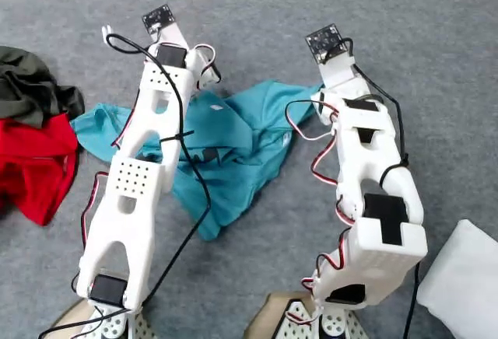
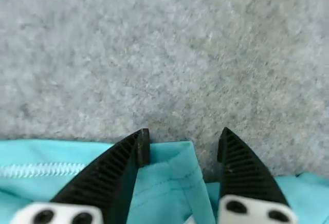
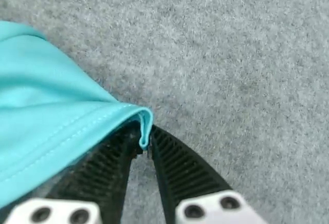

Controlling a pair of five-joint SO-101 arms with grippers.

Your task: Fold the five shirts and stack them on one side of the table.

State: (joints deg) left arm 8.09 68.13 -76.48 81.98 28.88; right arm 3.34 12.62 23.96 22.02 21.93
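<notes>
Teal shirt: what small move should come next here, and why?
Probably close the left gripper on the teal shirt. Its jaws stand open with the shirt's hem edge between them, while the right gripper is shut on another hem corner. With both edges held, the crumpled shirt could likely be lifted and spread flat on the grey table.

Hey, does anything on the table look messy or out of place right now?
The teal shirt lies bunched and twisted, not flat; the right gripper pinches one hem corner, the left gripper stands open over another edge. A red shirt and a dark green shirt sit crumpled together at the side of the table, unfolded.
</notes>
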